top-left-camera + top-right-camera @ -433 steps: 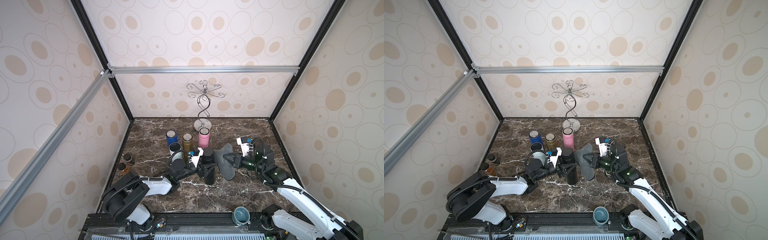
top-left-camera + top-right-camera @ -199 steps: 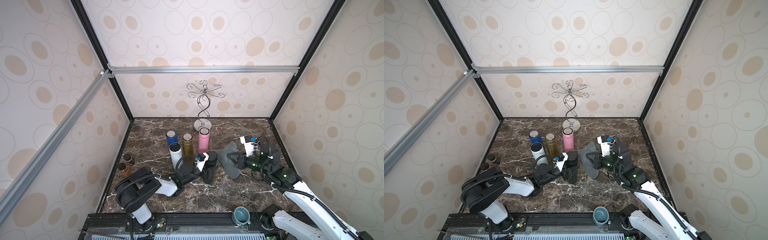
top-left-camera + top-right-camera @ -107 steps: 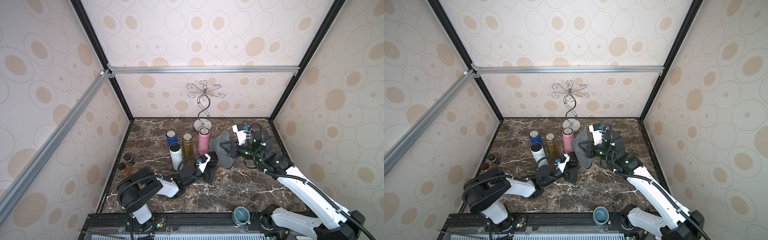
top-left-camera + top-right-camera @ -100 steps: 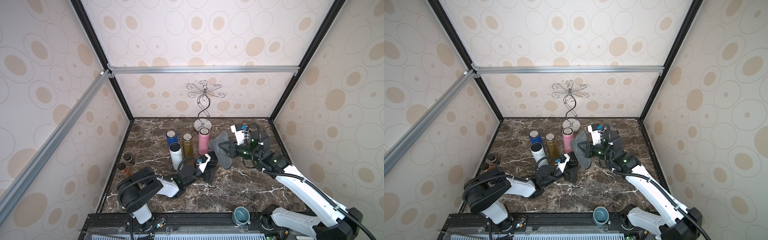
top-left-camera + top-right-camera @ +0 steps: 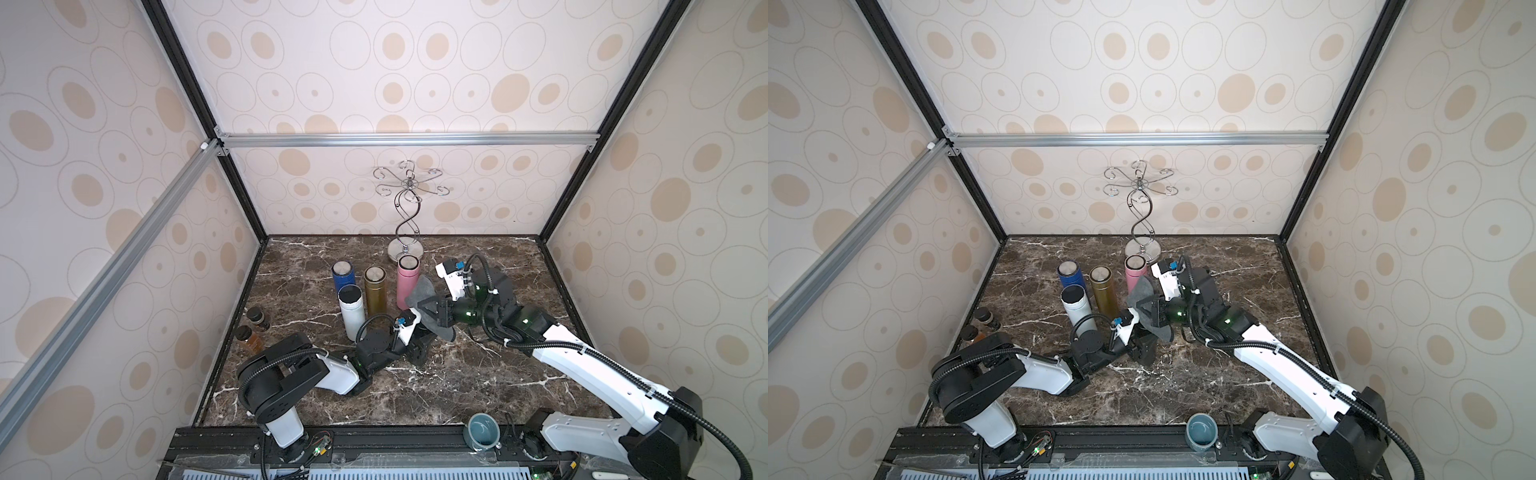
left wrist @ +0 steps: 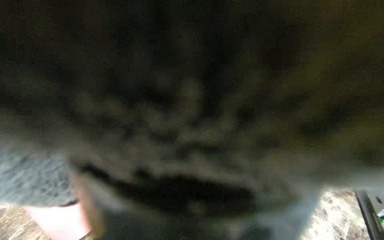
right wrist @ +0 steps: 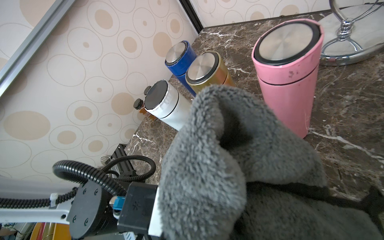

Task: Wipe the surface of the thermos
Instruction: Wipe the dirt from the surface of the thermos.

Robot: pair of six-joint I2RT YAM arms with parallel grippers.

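Gripping the black thermos (image 5: 420,358), the left end effector (image 5: 411,347) has its fingers pressed against the dark body, which stands on the marble desk (image 5: 478,386) near the middle. Only the lower part of that thermos shows in both top views. Its upper part is hidden under the grey cloth (image 5: 420,293).

The right end effector (image 5: 430,311) sits just above and behind the left one, its fingers pinched tight on a bunch of the cloth. From the pinch the fabric stands up in a fold and also hangs down over the thermos top and the tip of the left end effector. In the right wrist view the cloth (image 7: 207,166) fills the foreground, lying against the left arm's camera block. The left wrist view is almost wholly dark and blurred, with a patch of cloth (image 6: 35,180) at one edge.

Just behind the right end effector stands the pink thermos (image 5: 406,282), upright, with the cloth's raised fold right beside it; whether they touch I cannot tell. Further to that end effector's left stand the gold thermos (image 5: 375,291), white thermos (image 5: 352,307) and blue thermos (image 5: 343,276). The chrome stand (image 5: 406,249) rises behind the pink one. A teal cup (image 5: 482,430) sits on the front rail, well apart from both end effectors.
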